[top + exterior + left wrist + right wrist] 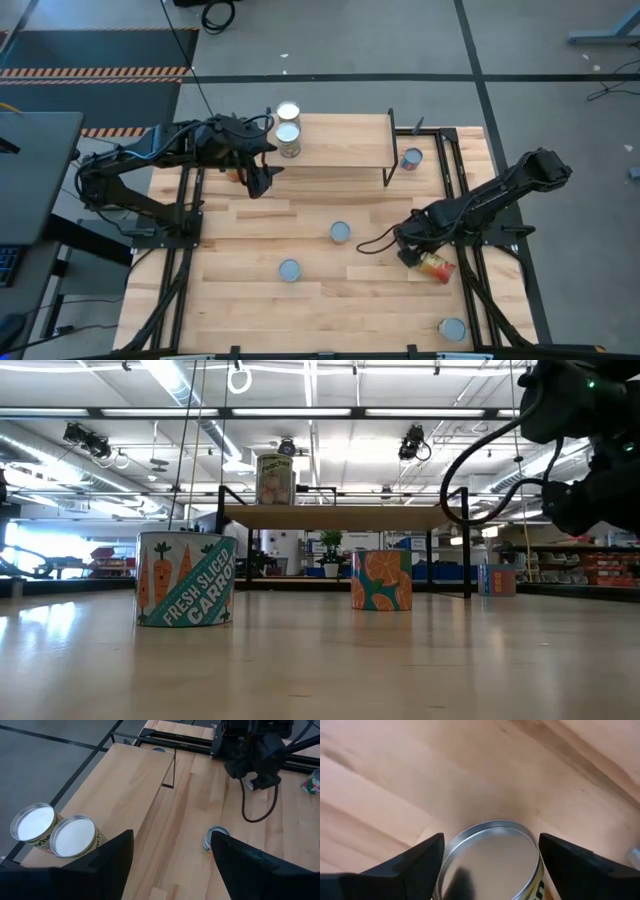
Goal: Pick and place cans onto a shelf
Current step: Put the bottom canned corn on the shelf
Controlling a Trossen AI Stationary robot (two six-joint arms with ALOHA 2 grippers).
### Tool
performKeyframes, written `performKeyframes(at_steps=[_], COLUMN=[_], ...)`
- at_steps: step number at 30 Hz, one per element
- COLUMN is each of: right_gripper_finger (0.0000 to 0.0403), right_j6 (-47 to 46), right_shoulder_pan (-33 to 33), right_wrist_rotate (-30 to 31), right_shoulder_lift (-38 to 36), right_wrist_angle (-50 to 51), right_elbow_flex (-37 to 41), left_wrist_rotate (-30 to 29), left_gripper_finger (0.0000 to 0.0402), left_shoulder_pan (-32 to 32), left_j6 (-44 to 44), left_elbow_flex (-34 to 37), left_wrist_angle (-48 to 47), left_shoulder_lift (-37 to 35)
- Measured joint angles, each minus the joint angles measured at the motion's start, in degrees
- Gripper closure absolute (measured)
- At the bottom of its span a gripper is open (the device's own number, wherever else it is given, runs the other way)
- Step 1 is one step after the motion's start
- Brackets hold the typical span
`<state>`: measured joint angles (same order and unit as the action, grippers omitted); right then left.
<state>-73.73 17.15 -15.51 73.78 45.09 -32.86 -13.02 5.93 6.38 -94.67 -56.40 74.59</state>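
1. Shelf (340,143): two cans (288,132) stand touching at its left end; the remaining board is bare.
2. Left gripper (262,172), fingers spread, hangs just beside that end.
3. Tabletop (250,290): scattered cans (340,233) well apart, wide lanes between.
4. Right gripper (412,256) straddles a tipped can (437,266).

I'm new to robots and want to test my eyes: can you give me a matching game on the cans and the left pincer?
Things:
1. shelf cans
2. left pincer
3. tipped can
4. carrot can

States:
A. on its side at the right pincer
B. open and empty, near the shelf
C. upright on the table
D. side by side at the shelf's left end

Pairs: 1-D, 2-B, 3-A, 4-C
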Motion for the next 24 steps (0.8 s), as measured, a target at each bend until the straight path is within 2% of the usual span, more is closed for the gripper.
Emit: performKeyframes(at_steps=[9, 13, 24], right_gripper_finger=[0.0021, 0.0020, 0.0022], right_j6=[10.4, 13.2, 13.3], right_shoulder_pan=[2.2, 6.5, 18.5], right_wrist_rotate=[0.2, 0.5, -2.5], right_shoulder_lift=[-0.4, 0.3, 2.2], right_wrist_angle=[3.0, 4.8, 3.0], right_elbow_flex=[-5.3, -6.2, -6.2], left_wrist_rotate=[0.0, 0.0, 0.0], left_gripper_finger=[0.0132, 0.0132, 0.0132], left_shoulder_pan=[0.0, 0.0, 0.0], left_j6=[2.0, 3.0, 3.5], left_elbow_flex=[0.0, 0.0, 0.0], left_wrist_angle=[0.0, 0.0, 0.0], left_shoulder_lift=[0.0, 0.0, 0.0])
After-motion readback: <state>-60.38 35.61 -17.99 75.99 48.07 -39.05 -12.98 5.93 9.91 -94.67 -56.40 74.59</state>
